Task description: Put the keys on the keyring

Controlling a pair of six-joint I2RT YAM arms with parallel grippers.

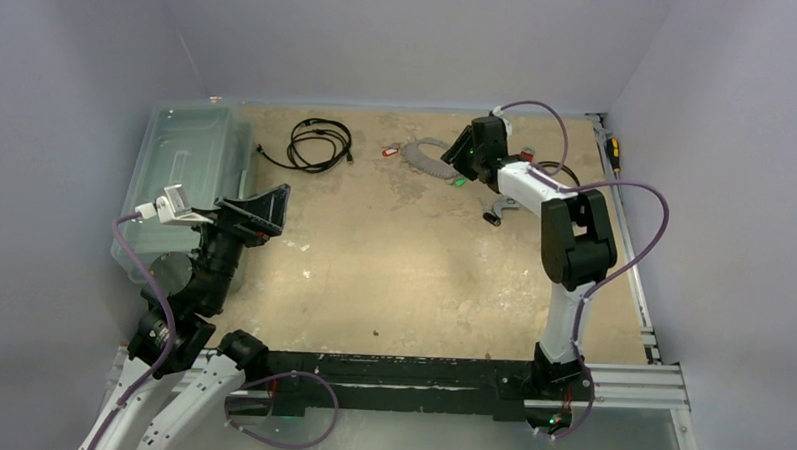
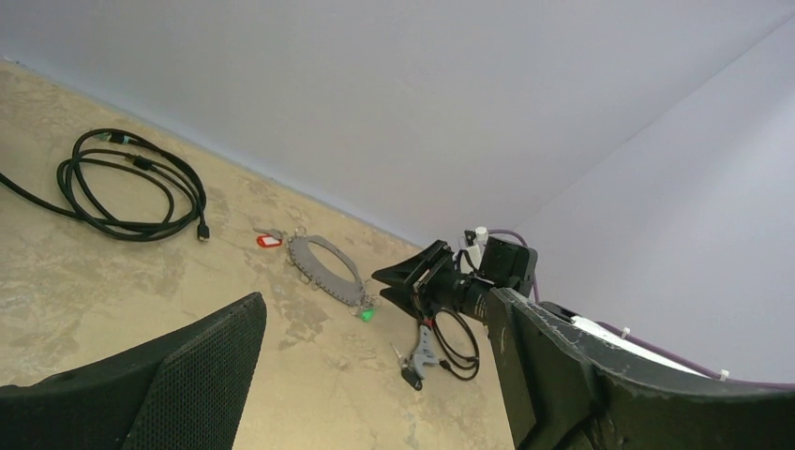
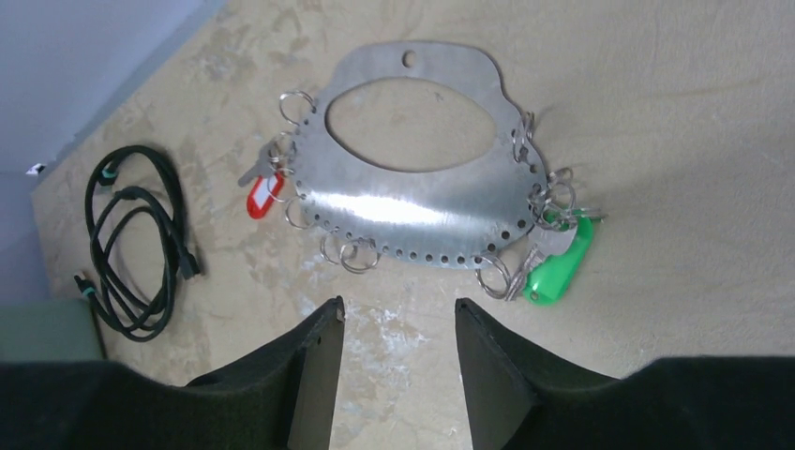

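The keyring (image 3: pixel 412 202) is a flat grey metal hoop with holes along its rim, lying on the table's far side; it also shows in the top view (image 1: pixel 427 156) and the left wrist view (image 2: pixel 342 286). A red-tagged key (image 3: pixel 263 195) lies at its left edge and a green-tagged key (image 3: pixel 558 267) at its right edge, both among small split rings. A black-headed key (image 2: pixel 410 377) lies apart, by a grey tool. My right gripper (image 3: pixel 398 305) is open and empty, hovering just short of the hoop. My left gripper (image 1: pixel 265 210) is open and empty, far off at the left.
A coiled black cable (image 1: pixel 320 142) lies at the far left of the hoop. A clear plastic bin (image 1: pixel 181 167) stands along the left wall. A grey wrench-like tool (image 2: pixel 424 352) and a black cable loop (image 2: pixel 459 342) lie under the right arm. Walls close the back and sides.
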